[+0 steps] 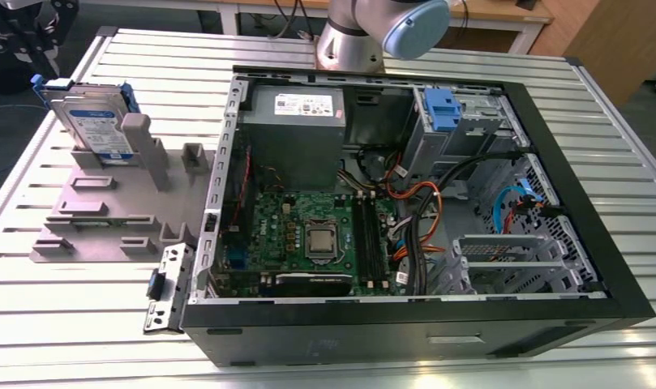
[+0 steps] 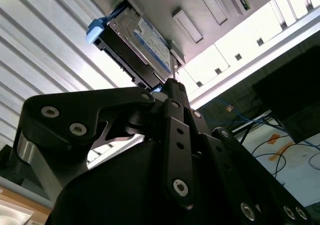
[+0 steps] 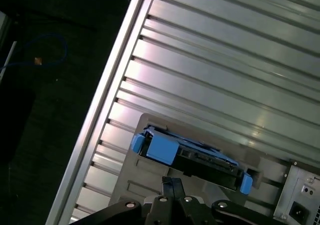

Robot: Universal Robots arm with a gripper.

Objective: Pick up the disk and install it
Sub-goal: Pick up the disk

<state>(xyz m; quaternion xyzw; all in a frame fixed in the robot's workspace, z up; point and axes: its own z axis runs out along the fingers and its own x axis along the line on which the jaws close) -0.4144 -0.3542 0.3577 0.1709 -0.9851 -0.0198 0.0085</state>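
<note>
The disk point(image 1: 95, 121), a silver drive with a blue-and-white label in a blue carrier, stands on edge in the grey slotted holder point(image 1: 100, 219) at the exterior view's left. Both wrist views look down on it: its labelled face point(image 2: 145, 40) and its blue handle end point(image 3: 161, 149). My gripper point(image 2: 171, 82) hangs above the disk, apart from it, and its black fingers point(image 3: 172, 181) are shut together with nothing between them.
An open computer case point(image 1: 587, 194) fills the middle and right of the ribbed metal table point(image 1: 68, 324). It holds a motherboard, cables and a drive bay with a blue carrier point(image 1: 441, 109). The arm's base point(image 1: 355, 40) stands behind the case. The table edge point(image 3: 107, 100) runs close to the holder.
</note>
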